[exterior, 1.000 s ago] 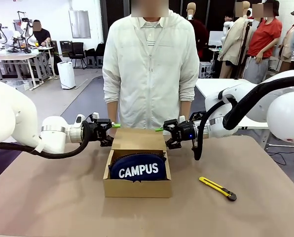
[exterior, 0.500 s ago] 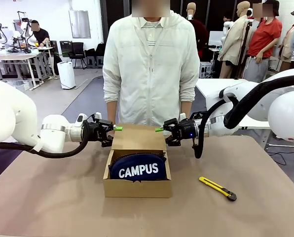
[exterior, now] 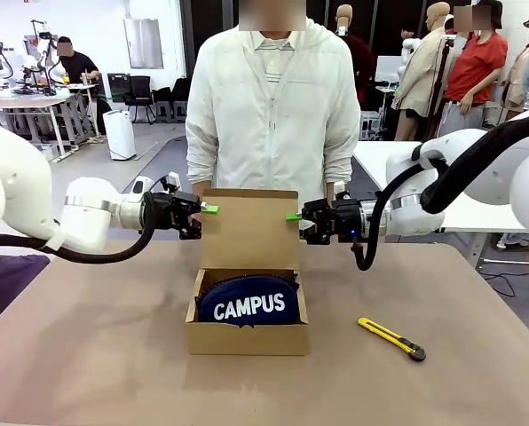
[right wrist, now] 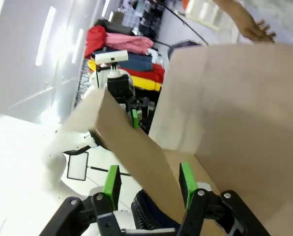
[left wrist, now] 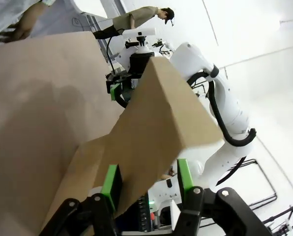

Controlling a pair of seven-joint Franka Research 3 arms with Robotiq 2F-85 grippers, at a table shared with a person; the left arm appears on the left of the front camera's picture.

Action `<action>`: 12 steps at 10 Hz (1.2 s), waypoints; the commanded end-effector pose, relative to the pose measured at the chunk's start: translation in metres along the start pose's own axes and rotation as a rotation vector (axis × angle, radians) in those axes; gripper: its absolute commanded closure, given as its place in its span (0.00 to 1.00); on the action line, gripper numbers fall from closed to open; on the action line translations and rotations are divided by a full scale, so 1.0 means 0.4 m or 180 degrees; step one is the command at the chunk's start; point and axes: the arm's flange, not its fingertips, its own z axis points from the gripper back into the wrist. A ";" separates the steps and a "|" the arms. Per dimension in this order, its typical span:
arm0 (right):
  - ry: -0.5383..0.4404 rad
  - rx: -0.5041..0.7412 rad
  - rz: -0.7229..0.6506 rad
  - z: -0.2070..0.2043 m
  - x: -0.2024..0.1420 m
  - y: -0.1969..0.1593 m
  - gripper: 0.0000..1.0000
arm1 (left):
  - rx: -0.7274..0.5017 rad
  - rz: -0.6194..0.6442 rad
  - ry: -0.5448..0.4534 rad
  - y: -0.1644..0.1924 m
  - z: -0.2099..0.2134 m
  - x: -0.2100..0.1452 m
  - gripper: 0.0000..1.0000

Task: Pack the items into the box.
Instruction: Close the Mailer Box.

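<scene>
The tan cardboard box (exterior: 247, 339) sits mid-table with the navy "CAMPUS" pouch (exterior: 248, 306) lying inside it. Its hinged lid (exterior: 251, 232) stands upright at the back. My left gripper (exterior: 209, 209) is partly open around the lid's left edge, and my right gripper (exterior: 293, 216) is partly open around its right edge. In the left wrist view the cardboard lid (left wrist: 156, 123) passes between my left gripper's (left wrist: 149, 184) green pads (left wrist: 111, 183). In the right wrist view the lid (right wrist: 136, 147) runs between my right gripper's (right wrist: 149, 186) green pads (right wrist: 186, 183).
A yellow-and-black utility knife (exterior: 391, 338) lies on the table to the right of the box. A person in a pale jacket (exterior: 273, 115) stands close behind the lid at the far edge, with a hand (right wrist: 249, 27) near the lid's top.
Both grippers have partly closed around the lid's side edges and risen. The lid has swung up from lying low behind the box to standing upright.
</scene>
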 end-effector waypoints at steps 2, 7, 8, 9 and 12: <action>-0.0365 0.0125 0.0374 -0.003 -0.056 0.011 0.35 | 0.0000 0.0000 0.0000 0.000 0.000 0.000 0.39; -0.0091 0.0040 0.0188 0.009 -0.012 0.008 0.35 | 0.0000 0.0000 0.0000 0.000 0.000 0.000 0.39; -0.0167 0.0051 0.0248 0.014 -0.029 0.000 0.35 | 0.0004 -0.0035 0.0007 0.010 0.000 -0.017 0.39; -0.0099 0.0088 0.0590 0.002 -0.035 0.013 0.35 | 0.0092 -0.0458 0.0102 -0.002 -0.013 -0.017 0.39; -0.0038 0.0295 0.1547 0.001 -0.087 0.033 0.35 | 0.0188 -0.1665 0.0107 -0.021 -0.013 -0.050 0.39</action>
